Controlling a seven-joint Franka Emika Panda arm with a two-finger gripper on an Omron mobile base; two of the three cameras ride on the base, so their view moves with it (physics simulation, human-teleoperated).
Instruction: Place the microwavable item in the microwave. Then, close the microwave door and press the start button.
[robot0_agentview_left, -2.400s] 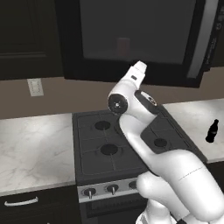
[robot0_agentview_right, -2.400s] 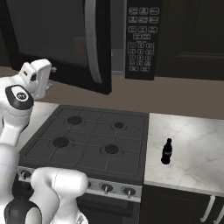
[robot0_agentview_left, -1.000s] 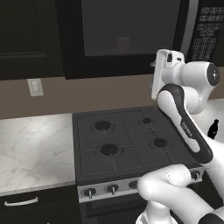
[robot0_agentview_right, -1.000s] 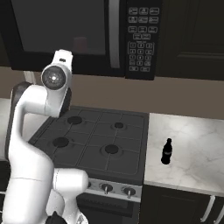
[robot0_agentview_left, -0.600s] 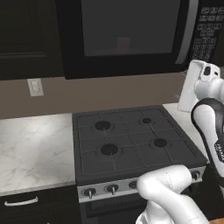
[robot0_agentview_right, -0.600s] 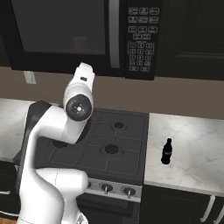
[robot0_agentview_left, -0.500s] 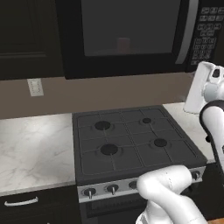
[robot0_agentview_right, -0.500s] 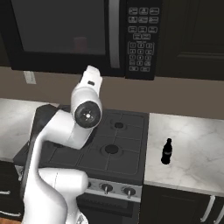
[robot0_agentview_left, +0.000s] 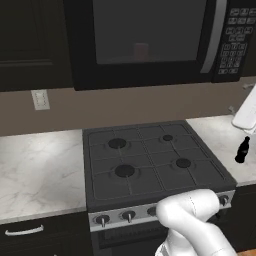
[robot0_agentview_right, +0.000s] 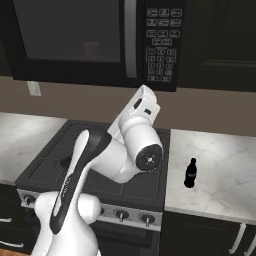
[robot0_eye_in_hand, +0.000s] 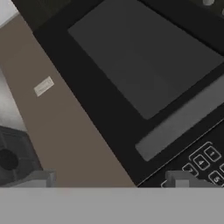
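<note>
Gripper jaws are spread wide and nothing is held between them; in the hand view the two finger tips (robot0_eye_in_hand: 180, 178) are seen at the bottom edge, well apart, with the brown wall, part of the stove and the microwave front beyond them. The gripper (robot0_eye_in_hand: 109, 180) is pointed up at the microwave (robot0_agentview_right: 95, 40), whose door (robot0_agentview_left: 145, 40) is shut, with its long silver-grey bar handle (robot0_agentview_right: 130, 39) standing just beside the keypad panel (robot0_agentview_right: 161, 44). In the hand view the dark glass window, the handle and a few keypad buttons (robot0_eye_in_hand: 205, 159) are seen tilted, the right finger tip lying close under the buttons. Behind the glass a faint reddish shape, the red cup (robot0_agentview_left: 141, 51), is made out inside the microwave, above and well apart from the hand. In the right base view the white arm (robot0_agentview_right: 127, 150) is bent over the stove (robot0_agentview_left: 150, 160), its hand raised below the microwave's lower edge. A small black cola bottle (robot0_agentview_right: 190, 173) is left standing on the marble counter (robot0_agentview_right: 220, 170) to the right of the stove.
</note>
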